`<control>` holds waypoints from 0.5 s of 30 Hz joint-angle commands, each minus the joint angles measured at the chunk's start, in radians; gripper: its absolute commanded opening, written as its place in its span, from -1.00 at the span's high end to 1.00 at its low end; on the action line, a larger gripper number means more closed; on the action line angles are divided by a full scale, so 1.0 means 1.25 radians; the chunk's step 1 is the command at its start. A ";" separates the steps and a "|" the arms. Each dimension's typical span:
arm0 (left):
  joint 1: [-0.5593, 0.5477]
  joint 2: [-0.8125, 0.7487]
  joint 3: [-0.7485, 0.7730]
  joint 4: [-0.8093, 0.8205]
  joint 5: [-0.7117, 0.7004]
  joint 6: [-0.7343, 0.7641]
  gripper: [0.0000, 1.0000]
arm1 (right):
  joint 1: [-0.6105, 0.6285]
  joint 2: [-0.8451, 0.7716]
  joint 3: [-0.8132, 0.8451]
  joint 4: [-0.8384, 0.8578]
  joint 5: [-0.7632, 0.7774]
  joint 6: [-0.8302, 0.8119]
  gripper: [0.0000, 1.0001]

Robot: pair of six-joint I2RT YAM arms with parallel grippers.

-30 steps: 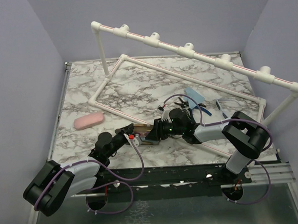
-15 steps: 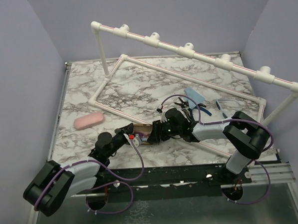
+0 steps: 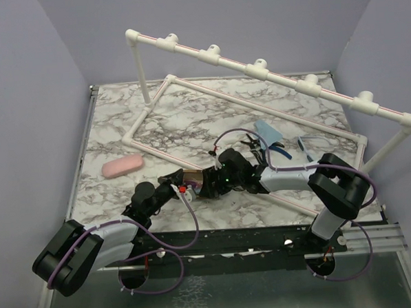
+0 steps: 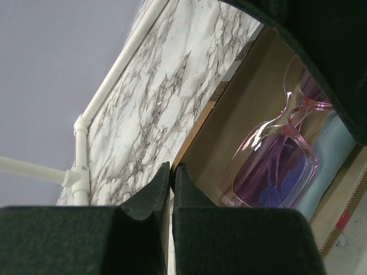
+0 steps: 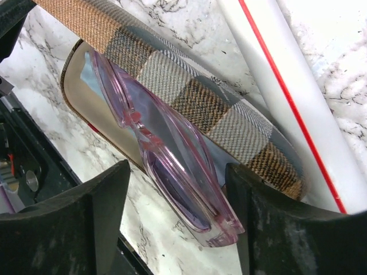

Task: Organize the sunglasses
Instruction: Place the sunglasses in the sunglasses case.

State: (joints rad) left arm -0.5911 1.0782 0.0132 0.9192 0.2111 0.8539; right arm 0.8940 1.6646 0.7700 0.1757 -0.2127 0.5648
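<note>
while the pink-framed sunglasses (image 5: 172, 166) lie inside the open brown plaid case (image 5: 189, 94), at the lower middle of the overhead view, the right gripper (image 5: 178, 195) hangs over them with its fingers (image 5: 86, 212) spread wide. one finger stands on each side of the frame, and they are clamped on nothing. the left gripper (image 4: 172, 172) has its jaws pressed together at the case's rim; whether a sliver of rim is pinched between them i cannot tell. the blue-framed sunglasses (image 3: 306, 144) lie on the marble table (image 3: 121, 124) at the right of that view, near the white pipe frame (image 3: 256, 68). a pink case (image 3: 122, 166) lies at the left, well apart.
</note>
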 commanded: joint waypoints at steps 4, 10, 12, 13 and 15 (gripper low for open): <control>-0.013 -0.008 -0.072 0.038 0.052 0.010 1.00 | 0.029 0.023 0.076 -0.067 0.116 -0.090 -0.62; -0.014 -0.024 -0.087 0.037 0.042 0.007 1.00 | 0.051 0.027 0.118 -0.149 0.192 -0.105 -0.64; -0.013 -0.024 -0.090 0.036 0.039 0.007 1.00 | 0.054 0.029 0.134 -0.186 0.224 -0.102 -0.64; -0.013 -0.025 -0.092 0.035 0.039 0.009 1.00 | 0.055 0.031 0.143 -0.204 0.238 -0.102 -0.63; -0.013 -0.027 -0.094 0.035 0.037 0.007 1.00 | 0.059 0.035 0.162 -0.233 0.263 -0.103 -0.63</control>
State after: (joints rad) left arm -0.5915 1.0634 0.0105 0.9192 0.2096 0.8593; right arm 0.9688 1.6825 0.9100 -0.0555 -0.0338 0.4759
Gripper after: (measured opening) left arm 0.016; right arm 0.816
